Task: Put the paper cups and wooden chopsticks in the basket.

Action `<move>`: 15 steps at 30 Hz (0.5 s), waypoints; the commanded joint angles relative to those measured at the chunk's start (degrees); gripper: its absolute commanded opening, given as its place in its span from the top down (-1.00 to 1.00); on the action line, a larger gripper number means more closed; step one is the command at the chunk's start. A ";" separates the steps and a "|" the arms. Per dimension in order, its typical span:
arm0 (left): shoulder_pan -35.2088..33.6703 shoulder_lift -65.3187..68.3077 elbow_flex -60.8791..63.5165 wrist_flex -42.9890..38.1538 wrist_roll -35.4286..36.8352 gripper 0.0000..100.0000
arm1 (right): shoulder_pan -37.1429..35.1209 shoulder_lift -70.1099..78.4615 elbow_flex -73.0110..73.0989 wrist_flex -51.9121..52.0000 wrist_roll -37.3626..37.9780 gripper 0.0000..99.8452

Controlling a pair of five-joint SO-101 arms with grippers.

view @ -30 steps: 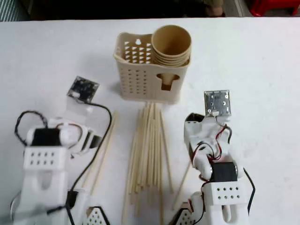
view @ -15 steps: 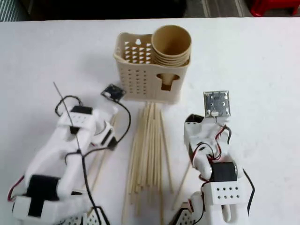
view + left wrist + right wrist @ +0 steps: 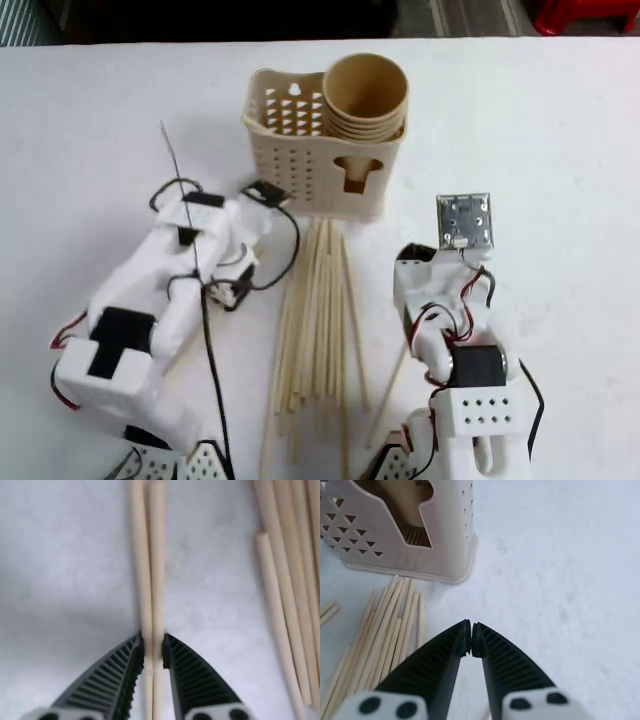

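A beige perforated basket [image 3: 300, 185] stands at the back middle of the table, with stacked paper cups [image 3: 365, 90] in its right compartment. A loose bundle of wooden chopsticks [image 3: 315, 320] lies in front of it. My left gripper [image 3: 152, 647] is down at the table left of the bundle, shut on a separate pair of chopsticks [image 3: 147, 555] that run out between its fingertips. In the high view that gripper [image 3: 233, 288] covers the pair. My right gripper [image 3: 470, 640] is shut on nothing, right of the bundle [image 3: 385, 635] and short of the basket [image 3: 420, 545].
One stray chopstick [image 3: 392, 390] lies slanted beside the right arm [image 3: 455, 330]. The left arm's black cable [image 3: 210, 340] trails over its body. White table surface lies open to the left and right of the basket.
The left arm has swung forward and to the right, from a folded-back pose down onto the pair of chopsticks left of the bundle. The right arm has kept still.
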 commanded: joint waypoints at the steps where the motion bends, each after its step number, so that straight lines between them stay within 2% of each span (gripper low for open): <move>1: -0.22 -0.22 -1.49 2.37 -0.70 0.96 | 0.48 -1.45 -0.35 -1.10 0.00 0.96; 5: -0.31 -6.99 -1.76 7.12 -3.60 0.96 | 0.57 -1.45 -0.35 -1.10 0.00 0.96; 15: -0.40 -26.68 -2.02 17.67 -4.13 0.96 | 0.57 -1.45 -0.35 -1.10 0.00 0.96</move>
